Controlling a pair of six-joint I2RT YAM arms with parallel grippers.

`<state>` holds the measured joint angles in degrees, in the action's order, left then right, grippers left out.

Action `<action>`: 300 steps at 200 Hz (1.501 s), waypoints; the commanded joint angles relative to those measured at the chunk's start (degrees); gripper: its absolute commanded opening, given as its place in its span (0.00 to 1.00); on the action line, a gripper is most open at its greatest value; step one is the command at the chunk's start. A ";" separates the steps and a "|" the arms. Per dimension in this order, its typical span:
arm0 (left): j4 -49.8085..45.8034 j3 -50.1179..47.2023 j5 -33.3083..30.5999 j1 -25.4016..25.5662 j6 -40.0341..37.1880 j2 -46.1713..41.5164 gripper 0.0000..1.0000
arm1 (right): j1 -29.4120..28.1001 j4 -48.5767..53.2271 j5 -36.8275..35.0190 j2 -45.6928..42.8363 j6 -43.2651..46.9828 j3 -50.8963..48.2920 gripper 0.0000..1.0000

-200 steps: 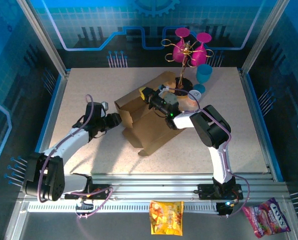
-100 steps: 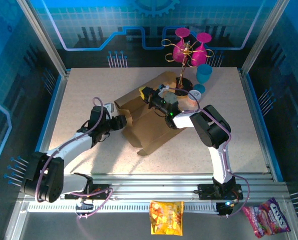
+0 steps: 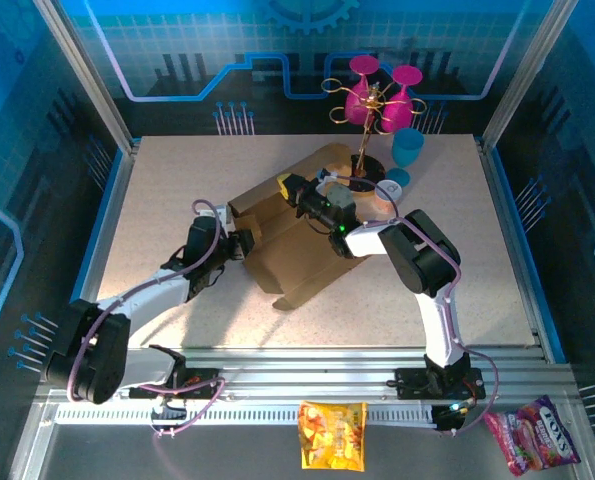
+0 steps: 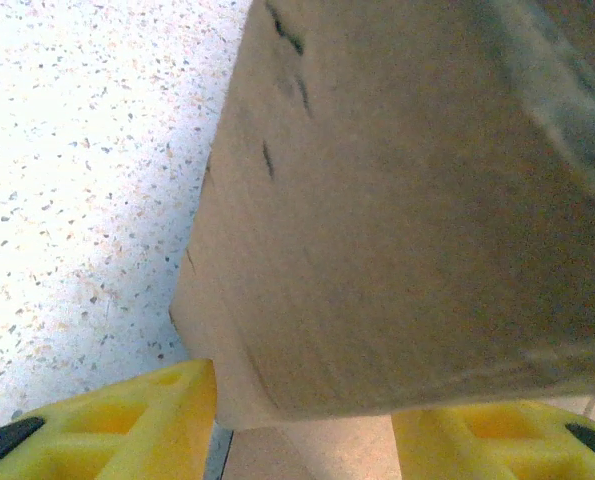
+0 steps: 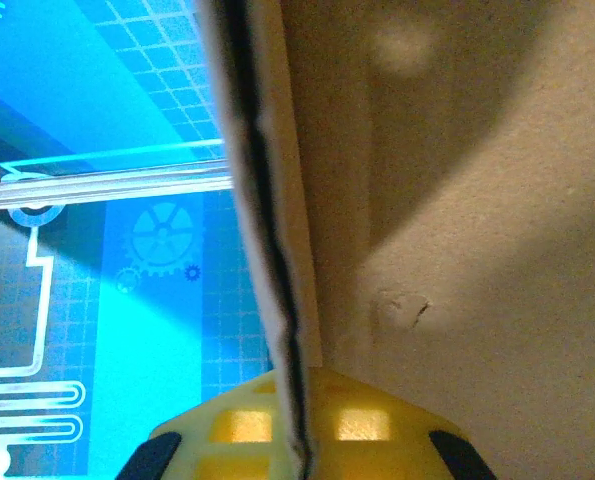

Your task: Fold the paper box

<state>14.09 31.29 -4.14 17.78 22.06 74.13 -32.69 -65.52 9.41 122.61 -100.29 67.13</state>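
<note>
Two claws on one box: the paper box [image 3: 297, 240] sits around the middle of the tabletop [image 3: 177, 180], long axis slanting from the near edge's middle toward the far right corner. The right claw [image 3: 289, 188] is clamped on a raised wall along its far-left side. The left claw [image 3: 239, 245] is at the box's left corner, jaws apart around it, so the fold probably goes rightward.

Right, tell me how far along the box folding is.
Done: one wall looks raised along the left edge of the paper box. In hand: the right gripper pinches a raised panel edge between its fingers; the left gripper is at the upright corner, fingers apart. Left: the near flap lies flat on the table; no closed carton yet.
</note>
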 commanded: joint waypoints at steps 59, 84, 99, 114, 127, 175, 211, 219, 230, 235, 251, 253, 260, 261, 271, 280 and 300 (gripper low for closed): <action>7.85 0.13 -9.73 3.30 -1.59 6.25 0.54 | -2.05 2.87 -2.19 1.23 -1.64 2.83 0.00; 8.91 1.28 -11.98 3.74 -1.30 8.14 0.49 | -2.71 3.68 -2.94 1.06 -1.75 3.07 0.00; 9.25 2.06 -12.89 3.83 -1.13 8.90 0.47 | -2.92 4.00 -3.33 0.72 -1.74 2.62 0.00; 9.68 2.67 -13.31 3.80 -1.20 9.74 0.44 | -2.95 4.59 -3.74 0.28 -1.53 2.14 0.00; 9.49 3.29 -13.74 3.84 -1.37 10.32 0.42 | -3.00 4.99 -3.91 0.09 -1.63 1.95 0.00; 10.28 4.25 -15.54 3.83 -1.69 10.29 0.51 | -3.17 7.10 -4.64 -0.43 -2.29 2.36 0.00; 9.52 6.17 -16.07 3.75 -2.50 11.72 0.51 | -3.37 8.98 -4.79 -0.74 -2.13 3.43 0.00; 9.47 6.53 -16.01 3.70 -2.32 12.28 0.49 | -3.48 9.13 -4.88 -0.65 -2.13 3.53 0.00; 9.22 6.94 -16.11 3.75 -1.99 12.94 0.45 | -3.66 9.06 -5.10 -0.54 -2.23 3.49 0.00; 9.12 7.17 -16.28 3.74 -1.71 13.23 0.43 | -3.70 9.21 -5.10 -0.53 -2.31 3.53 0.00; 9.20 7.54 -16.78 3.66 -1.36 13.80 0.36 | -3.86 9.19 -5.32 -0.53 -2.41 3.44 0.00; 9.25 7.62 -16.82 3.66 -1.33 13.84 0.35 | -3.92 9.18 -5.31 -0.53 -2.44 3.44 0.00; 9.33 7.84 -17.03 3.66 -1.25 14.05 0.33 | -3.97 9.24 -5.50 -0.53 -2.46 3.36 0.00; 9.31 7.88 -17.08 3.66 -1.24 14.08 0.32 | -4.01 9.21 -5.47 -0.57 -2.46 3.36 0.00; 9.05 8.28 -17.46 3.64 -1.10 14.45 0.29 | -4.05 9.19 -5.70 -0.68 -2.46 3.20 0.00; 8.94 8.71 -17.72 3.62 -1.15 14.81 0.28 | -4.08 9.35 -5.81 -0.78 -2.56 3.20 0.00; 8.42 9.70 -18.26 3.58 -0.81 15.53 0.21 | -4.13 9.53 -5.89 -0.88 -2.69 3.18 0.00</action>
<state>20.62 37.69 -22.31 21.17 20.99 88.64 -34.76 -58.54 2.04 122.61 -101.56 69.89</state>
